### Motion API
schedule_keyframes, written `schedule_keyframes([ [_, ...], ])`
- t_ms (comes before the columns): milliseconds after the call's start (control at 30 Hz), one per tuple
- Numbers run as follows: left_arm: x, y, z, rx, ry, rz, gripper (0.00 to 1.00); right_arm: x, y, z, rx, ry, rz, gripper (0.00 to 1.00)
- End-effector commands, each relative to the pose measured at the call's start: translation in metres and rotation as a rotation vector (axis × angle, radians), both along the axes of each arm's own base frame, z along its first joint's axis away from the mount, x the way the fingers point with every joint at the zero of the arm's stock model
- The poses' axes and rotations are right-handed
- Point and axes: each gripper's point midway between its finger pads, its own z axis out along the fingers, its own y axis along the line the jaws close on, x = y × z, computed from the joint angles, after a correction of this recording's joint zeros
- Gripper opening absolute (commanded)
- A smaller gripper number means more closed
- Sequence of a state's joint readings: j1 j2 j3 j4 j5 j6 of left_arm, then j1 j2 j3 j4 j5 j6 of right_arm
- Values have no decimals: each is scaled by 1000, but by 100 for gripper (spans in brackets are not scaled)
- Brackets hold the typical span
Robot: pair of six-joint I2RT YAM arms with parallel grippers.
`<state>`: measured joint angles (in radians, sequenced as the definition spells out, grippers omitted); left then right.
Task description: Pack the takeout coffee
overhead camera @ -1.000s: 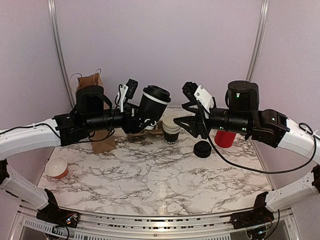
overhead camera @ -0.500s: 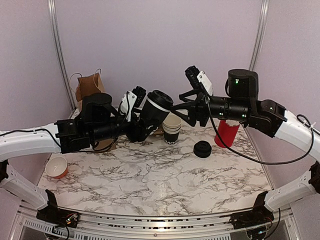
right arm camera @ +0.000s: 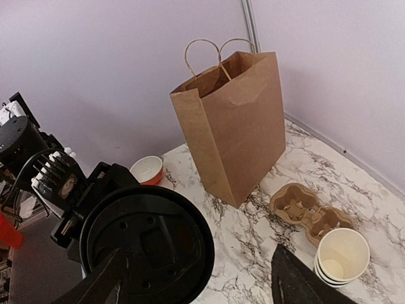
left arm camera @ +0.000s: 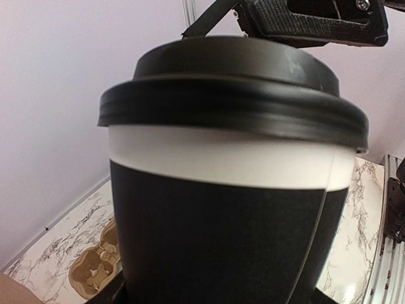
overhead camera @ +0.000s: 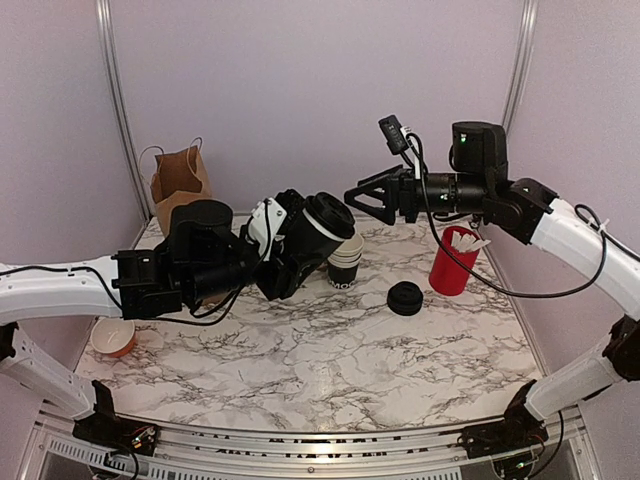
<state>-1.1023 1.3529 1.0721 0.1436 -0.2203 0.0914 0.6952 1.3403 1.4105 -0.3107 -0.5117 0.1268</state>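
Takeout coffee (overhead camera: 325,226) gripped within left tool (overhead camera: 298,254)

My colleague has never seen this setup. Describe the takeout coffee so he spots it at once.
Above the marble table, the left gripper holds one cup in the air, tipped sideways. That is the takeout coffee: black, with a white band under a black lid. The stacked cups near it are lidless; the red cup stands at the right.
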Motion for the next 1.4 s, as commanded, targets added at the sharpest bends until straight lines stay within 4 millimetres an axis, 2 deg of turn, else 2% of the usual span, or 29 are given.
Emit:
schedule_keyframes([
  [0,-4,5,4,12,-29,2,66,-25,8,14,56,64,143,81],
  [33,-5,4,3,14,-27,-2,66,-25,8,12,52,72,150,96],
  [67,-6,3,2,16,-26,-7,66,-25,9,11,49,84,152,99],
  [400,-14,-12,-5,39,-20,-59,66,-25,20,-12,-2,192,202,100],
  [500,-16,-15,-15,79,-1,-74,66,-28,22,-14,-4,212,232,100],
  [767,-18,-21,-20,95,10,-91,66,-45,33,-42,-77,273,311,100],
  [933,-18,-22,-17,89,8,-92,66,-42,35,-64,-155,295,284,100],
  [1067,-18,-24,-20,102,15,-95,66,-45,40,-65,-166,283,291,100],
  [1167,-18,-25,-23,105,24,-96,67,-43,40,-68,-182,283,280,94],
  [1300,-17,-24,-26,110,28,-84,70,-43,41,-68,-175,291,281,73],
  [1367,-15,-23,-26,111,30,-74,76,-43,41,-69,-172,297,281,61],
])
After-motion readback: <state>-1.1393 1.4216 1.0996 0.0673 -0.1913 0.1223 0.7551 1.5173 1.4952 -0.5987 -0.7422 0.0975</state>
